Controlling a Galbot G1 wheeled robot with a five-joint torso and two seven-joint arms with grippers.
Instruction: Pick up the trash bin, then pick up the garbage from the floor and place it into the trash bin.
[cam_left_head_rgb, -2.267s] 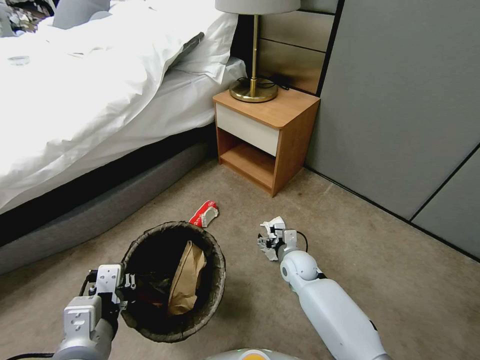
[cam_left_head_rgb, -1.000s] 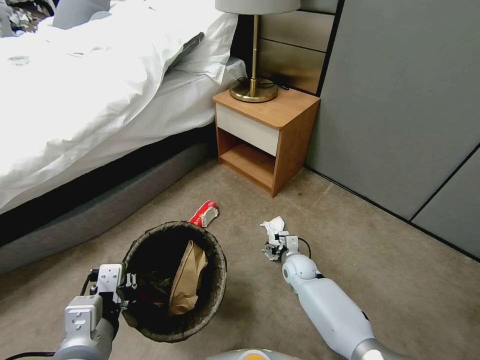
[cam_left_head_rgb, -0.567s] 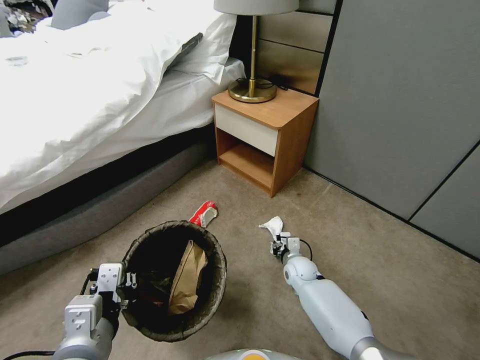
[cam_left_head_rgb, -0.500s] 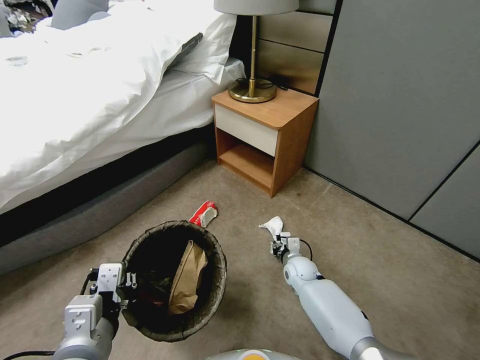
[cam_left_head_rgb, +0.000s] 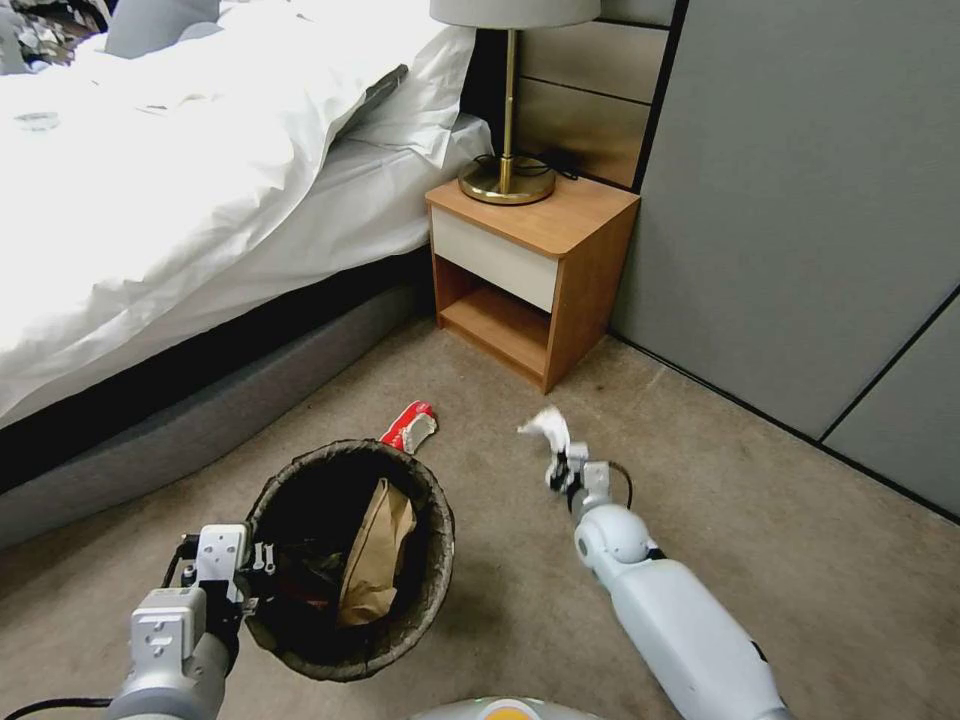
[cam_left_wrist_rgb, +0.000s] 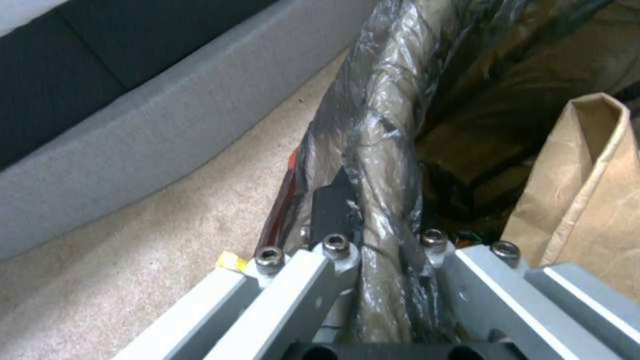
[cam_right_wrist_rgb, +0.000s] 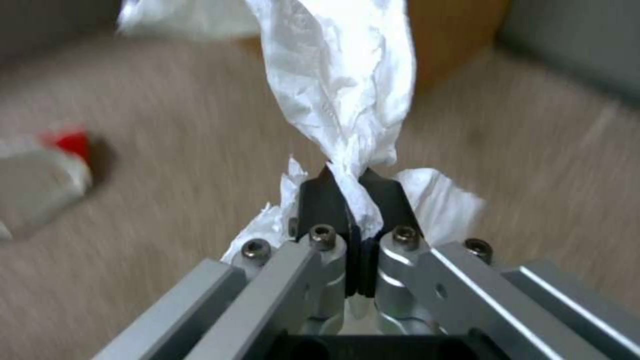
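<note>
The beige short-pile carpet floor (cam_left_head_rgb: 760, 520) carries a red-and-white crumpled snack packet (cam_left_head_rgb: 408, 426), lying near the middle just beyond the far rim of the bin. At the far side a small wooden nightstand with a white drawer front (cam_left_head_rgb: 530, 275) stands on the floor against the grey wall. To its left runs the grey upholstered bed base (cam_left_head_rgb: 200, 425).
</note>
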